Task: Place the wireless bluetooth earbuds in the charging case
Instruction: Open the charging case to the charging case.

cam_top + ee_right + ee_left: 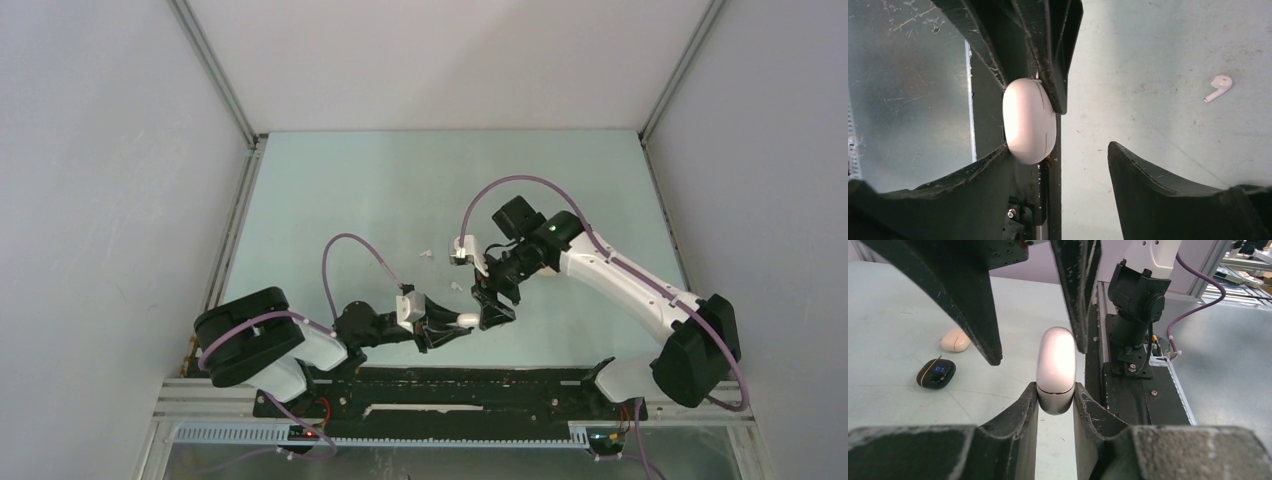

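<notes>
I see the left gripper [1055, 391] pinching the shut white case [1056, 362] by one end at lower centre, so the right gripper [1059, 148], fingers spread with one against it, may flip its lid open; two earbuds lie on the table [1148, 45], near the centre.

A pale teal matte tabletop [400, 190], scuffed and scratched in the wrist views, forms the floor of a booth closed by plain white panel walls [100, 200] on the left, right and far sides. Slim aluminium frame posts [215, 70] run up the two far corners. Along the near edge lies a long black metal mounting plate [450, 385], and on its near side a white slotted plastic cable duct [240, 433] borders a dull grey sheet-metal shelf [450, 458].
</notes>
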You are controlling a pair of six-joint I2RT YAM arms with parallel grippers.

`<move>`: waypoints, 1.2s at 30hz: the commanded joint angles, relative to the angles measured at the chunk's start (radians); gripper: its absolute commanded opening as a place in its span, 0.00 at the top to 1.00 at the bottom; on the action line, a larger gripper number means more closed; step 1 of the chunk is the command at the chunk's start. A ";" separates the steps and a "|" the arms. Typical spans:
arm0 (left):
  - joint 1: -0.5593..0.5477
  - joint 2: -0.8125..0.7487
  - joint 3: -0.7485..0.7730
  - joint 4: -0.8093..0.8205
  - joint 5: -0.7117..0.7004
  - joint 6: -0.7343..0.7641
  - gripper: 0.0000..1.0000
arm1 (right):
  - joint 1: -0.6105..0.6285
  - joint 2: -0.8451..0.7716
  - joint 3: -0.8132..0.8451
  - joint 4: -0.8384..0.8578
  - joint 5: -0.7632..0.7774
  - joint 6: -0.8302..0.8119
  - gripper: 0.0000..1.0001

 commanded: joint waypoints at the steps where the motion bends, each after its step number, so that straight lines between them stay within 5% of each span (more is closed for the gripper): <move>1: -0.005 0.000 0.007 0.102 0.036 0.001 1.00 | -0.027 0.051 0.043 0.016 -0.034 0.009 0.31; 29: -0.006 0.013 0.006 0.102 -0.011 -0.020 1.00 | -0.152 0.026 0.185 -0.179 -0.281 -0.097 0.31; 36: -0.004 -0.100 -0.052 0.082 -0.093 -0.043 1.00 | -0.268 -0.035 0.133 -0.018 -0.178 -0.036 0.40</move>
